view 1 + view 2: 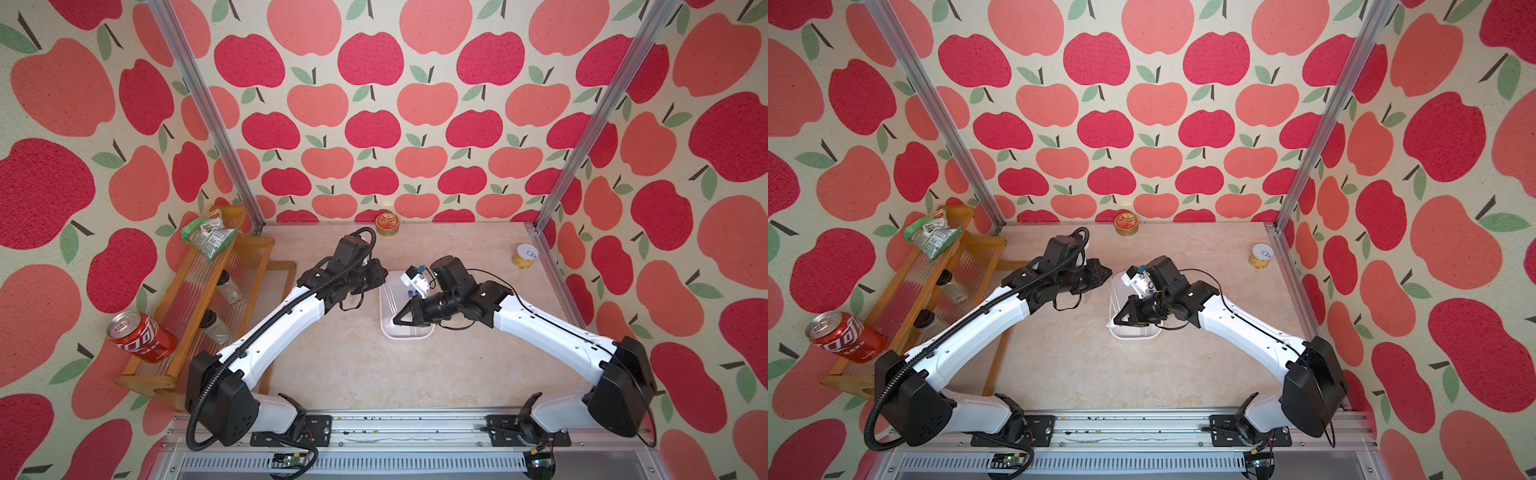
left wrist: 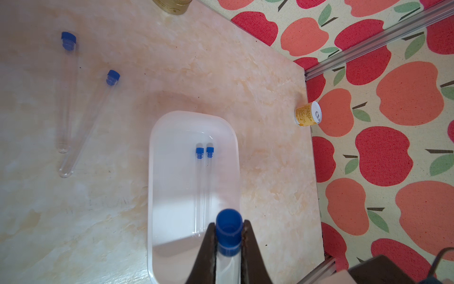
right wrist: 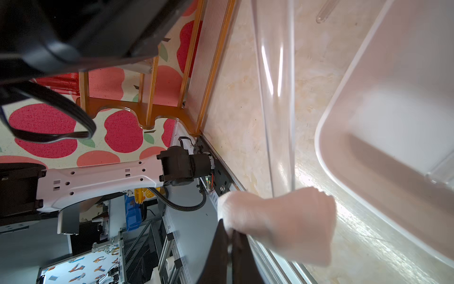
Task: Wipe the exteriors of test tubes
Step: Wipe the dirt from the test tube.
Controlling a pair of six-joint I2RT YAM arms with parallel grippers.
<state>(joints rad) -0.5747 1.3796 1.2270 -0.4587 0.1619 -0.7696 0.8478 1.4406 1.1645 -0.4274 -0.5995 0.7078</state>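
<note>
Tabletop (image 1: 353,374) open frontward | tray (image 1: 405,336), test tubes (image 2: 199,184) central | shelf (image 1: 199,286) left edge

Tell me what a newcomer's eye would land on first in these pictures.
The loud apple-print walls all round the booth. Then, at the white tray mid-table, the left fingers pinch a blue-capped test tube, and the right fingers hold a pale cloth over its other end.
</note>
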